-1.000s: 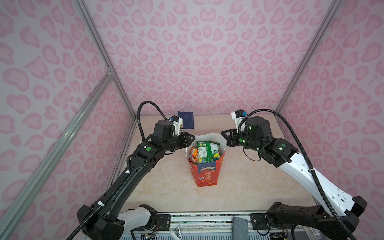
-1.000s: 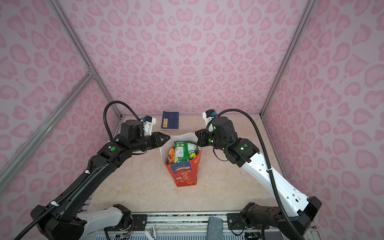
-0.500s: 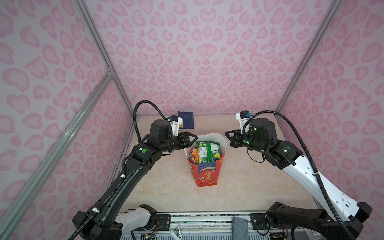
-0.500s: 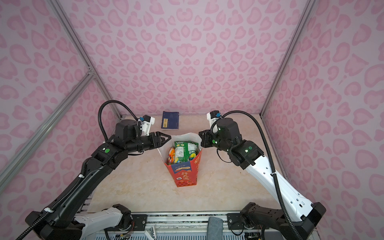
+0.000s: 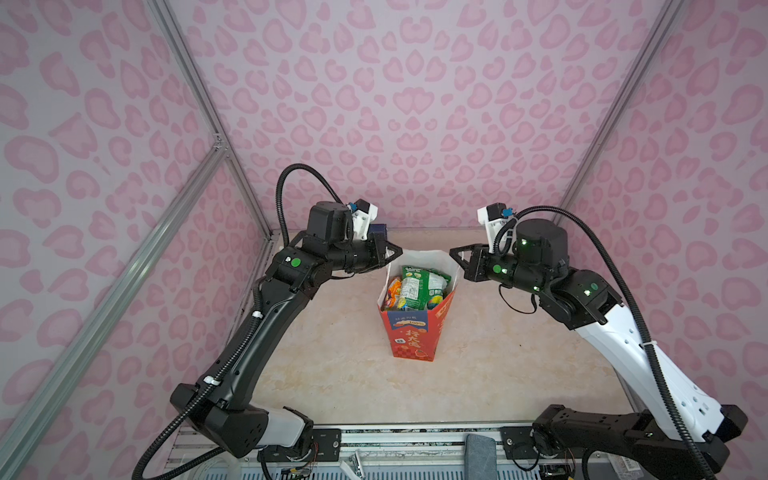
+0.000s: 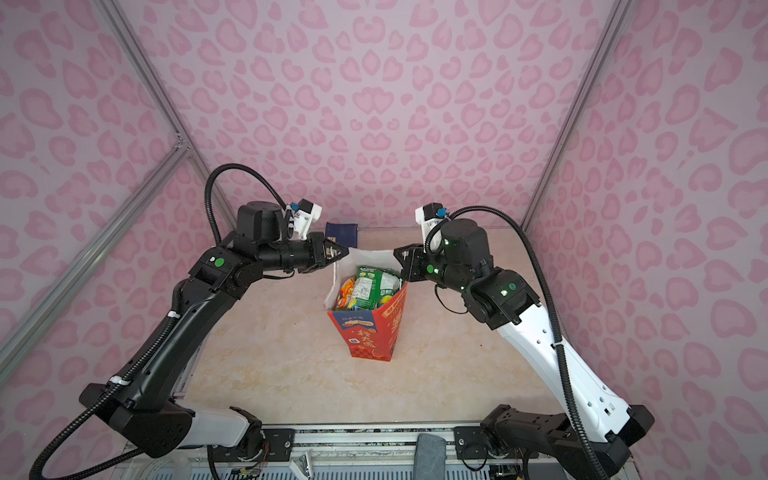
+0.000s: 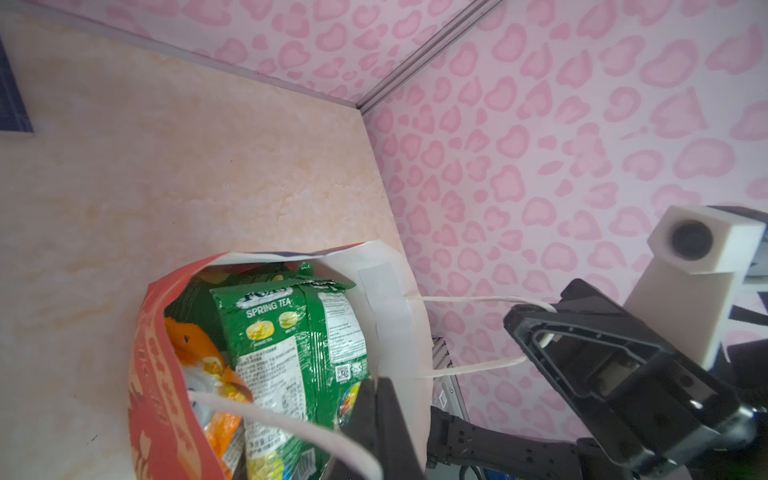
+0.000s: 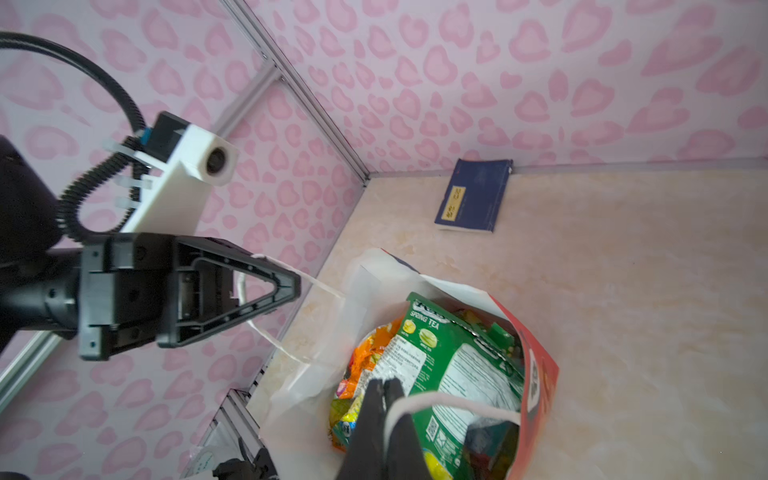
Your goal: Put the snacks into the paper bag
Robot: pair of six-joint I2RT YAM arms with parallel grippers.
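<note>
The red-orange paper bag (image 5: 411, 336) (image 6: 368, 336) hangs upright just above mid-table, its mouth open. The snacks (image 5: 415, 286) (image 6: 368, 286) fill it: a green "Spring Tea" packet (image 7: 291, 332) (image 8: 457, 365) on top, orange and yellow ones beside it. My left gripper (image 5: 397, 252) (image 6: 343, 251) (image 7: 376, 380) hovers at the bag's left rim, shut on one white cord handle (image 8: 316, 284). At the right rim my right gripper (image 5: 453, 251) (image 6: 397, 250) (image 8: 382, 381) is shut on the other cord handle (image 7: 469, 298). Both cords run taut from the bag to the fingers.
A flat dark-blue booklet (image 6: 341, 235) (image 8: 473, 195) with a yellow label lies against the back wall, behind the left gripper. Pink patterned walls close in the table on three sides. A metal rail (image 5: 415, 432) runs along the front edge.
My left gripper's jaws have closed on the cord handle and it has risen slightly. The right gripper has risen a little too. The bag has lifted a little off the table.
</note>
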